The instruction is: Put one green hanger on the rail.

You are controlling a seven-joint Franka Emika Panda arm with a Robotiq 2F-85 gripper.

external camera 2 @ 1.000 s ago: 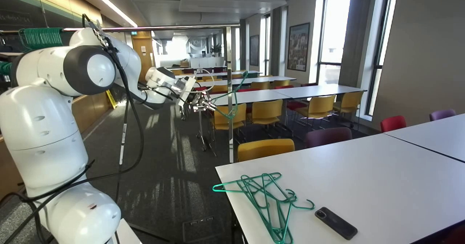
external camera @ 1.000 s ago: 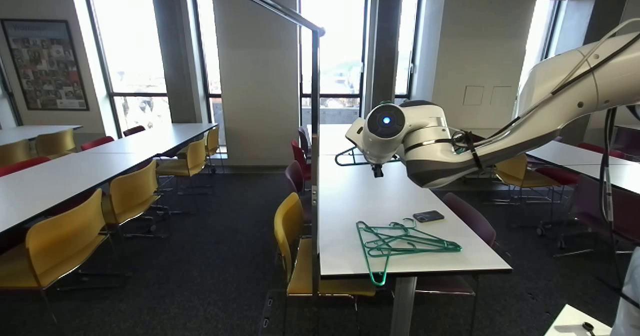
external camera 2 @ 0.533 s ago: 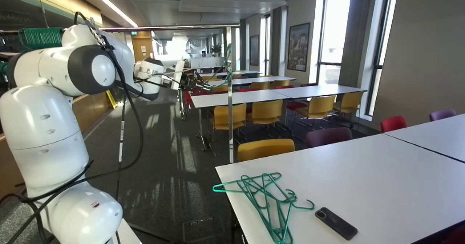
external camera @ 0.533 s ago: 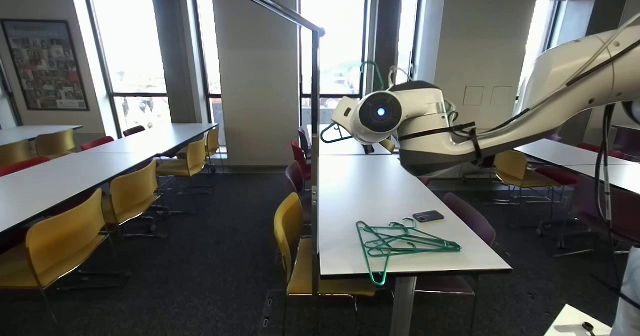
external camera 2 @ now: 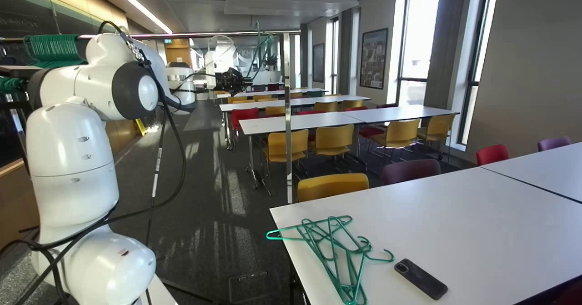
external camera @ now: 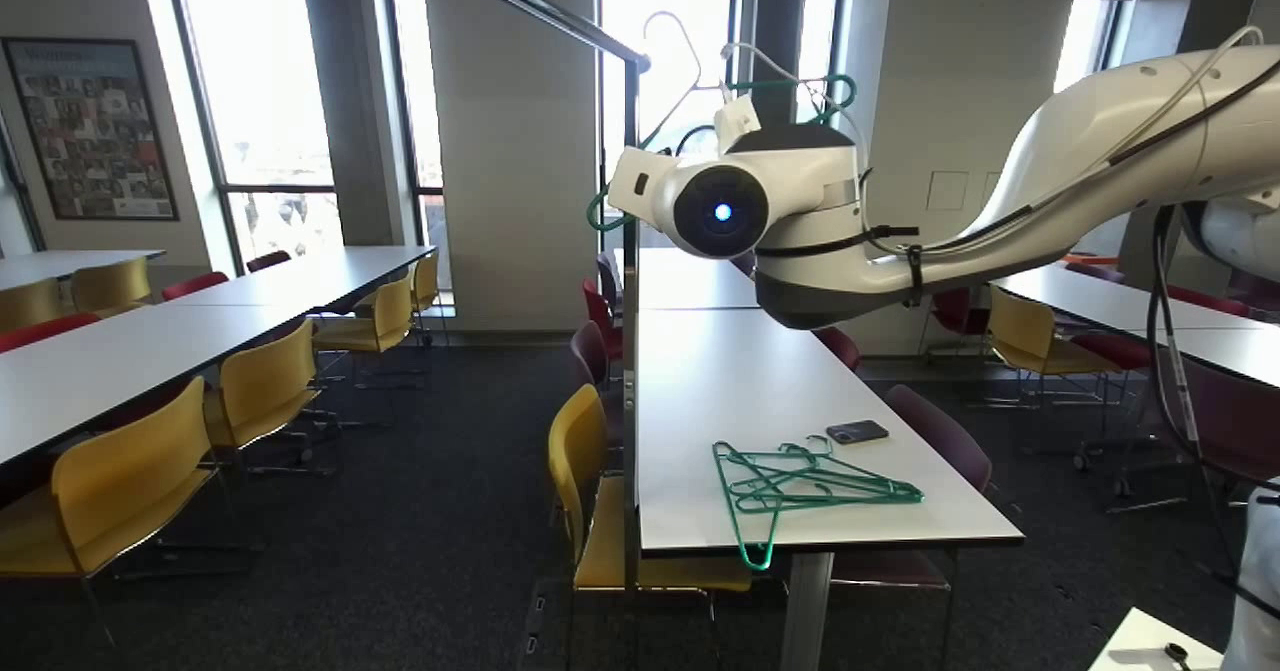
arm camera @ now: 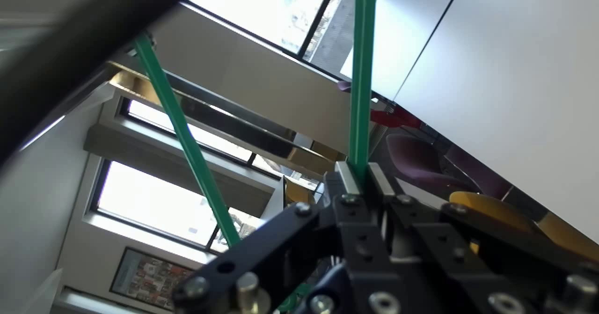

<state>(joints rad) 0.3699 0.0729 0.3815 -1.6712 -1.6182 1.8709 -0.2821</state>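
- Green and thin, the hanger [arm camera: 361,80] had one bar pinched in the gripper [arm camera: 362,173], whose jaws pressed on it from both sides. Picking it up looked done.
- Just beyond the jaws, the hanger's hook [external camera 2: 258,27] stood about as high as the rail [external camera 2: 204,35] in both exterior views; whether the two touched could not be told.
- Hanging it did not look finished, since the jaws had hold of it. Left to do, by my judgement: seat the hook on the rail, loosen the grip, back away.
- Close up, the wrist view alone showed the pinch clearly, but no hook; behind the hanger ran a shiny bar [arm camera: 229,127], probably the pole [external camera 2: 288,127].
- The arm [external camera: 1060,171] mostly hid the gripper in an exterior view, yet the hook showed pale against the window [external camera: 668,61], beside the rail's end as seen from there.
- Farther off, loose hangers [external camera: 822,502] and a phone [external camera: 857,432] lay on the table [external camera: 700,381], in both exterior views and not at the wrist.
- Farthest along, a row of green hangers [external camera 2: 51,48], seemingly on the same rail, showed in an exterior view only.
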